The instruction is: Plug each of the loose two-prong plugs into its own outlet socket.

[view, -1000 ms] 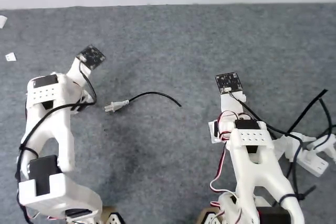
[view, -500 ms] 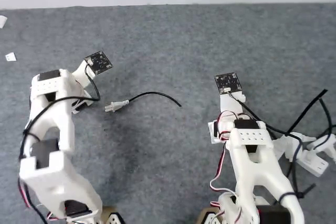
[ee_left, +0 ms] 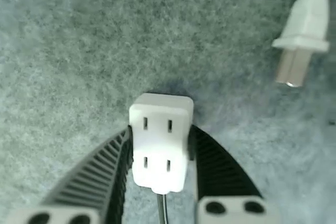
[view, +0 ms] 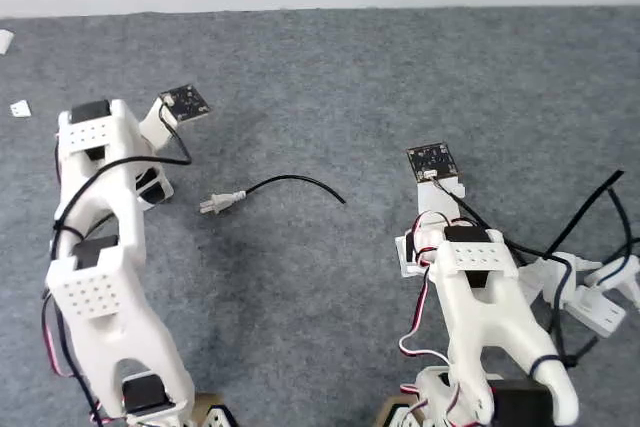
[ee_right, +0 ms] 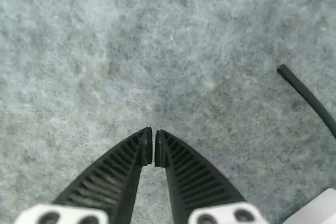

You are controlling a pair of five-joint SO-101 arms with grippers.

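A white two-prong plug point(view: 220, 203) lies on the grey carpet, its black cord point(view: 300, 182) curving off to the right. In the left wrist view my left gripper point(ee_left: 159, 130) is shut on a white outlet socket block point(ee_left: 160, 148) with its slots facing the camera. The same plug point(ee_left: 306, 22) lies a short way off, prongs point(ee_left: 291, 69) pointing toward the socket side. The left arm point(view: 95, 197) stands just left of the plug. My right gripper point(ee_right: 153, 144) is shut on nothing, low over bare carpet, on the right arm point(view: 470, 277).
More white socket blocks point(view: 598, 309) and tangled black cables point(view: 590, 217) lie at the right edge. A black cable point(ee_right: 310, 100) and a white corner point(ee_right: 321, 211) lie near the right gripper. Small white scraps point(view: 20, 108) sit far left.
The left arm has swung and stretched forward, its wrist camera board shifting up and right. The plug and the right arm have stayed where they were.
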